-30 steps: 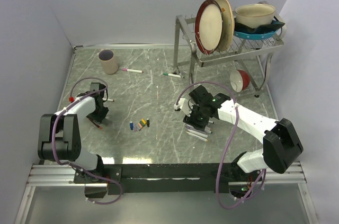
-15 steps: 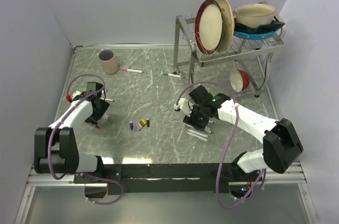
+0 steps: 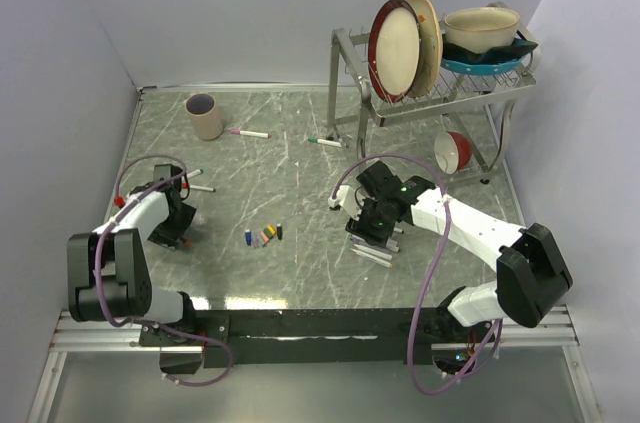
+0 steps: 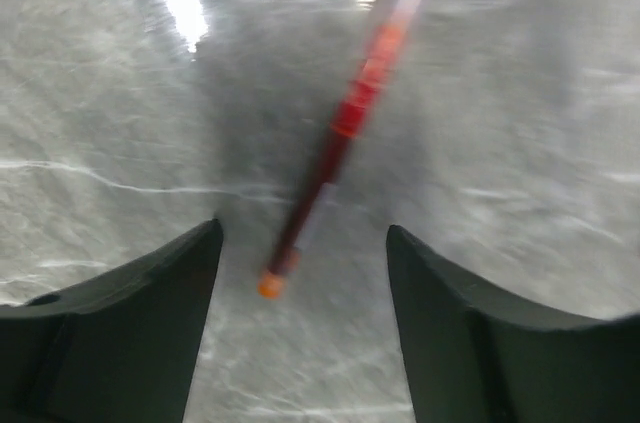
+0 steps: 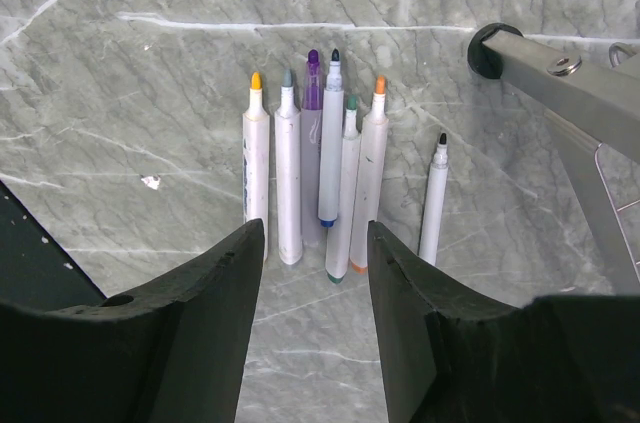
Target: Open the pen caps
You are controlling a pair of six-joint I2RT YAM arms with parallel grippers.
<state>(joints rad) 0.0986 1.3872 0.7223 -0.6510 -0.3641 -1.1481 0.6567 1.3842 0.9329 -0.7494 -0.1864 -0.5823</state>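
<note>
Left pincer (image 4: 302, 233) gapes wide and empty, low over the grey marbled worktop (image 3: 300, 183). A thin pen showing a red stretch (image 4: 345, 118) lies loose between its fingers (image 4: 130, 323) (too smeared to say whether that red is a cap). Over the last second this arm has drifted further left of the little row of pulled-off coloured plastic caps (image 3: 265, 235), and it looks to be moving yet, hence the blur. Right of those caps, the right pincer (image 5: 313, 228) hasn't budged. It hangs half open, holding nothing, above a neat row of white marker pens with bare coloured tips (image 5: 310, 173). So I'd judge most of the job done, with the left arm lining up on another pen. Beyond the caps, well apart from both arms, a white pen with a pink cap (image 3: 247, 132) and a white pen with a green cap (image 3: 322, 141) lie unopened, so more remains.
</note>
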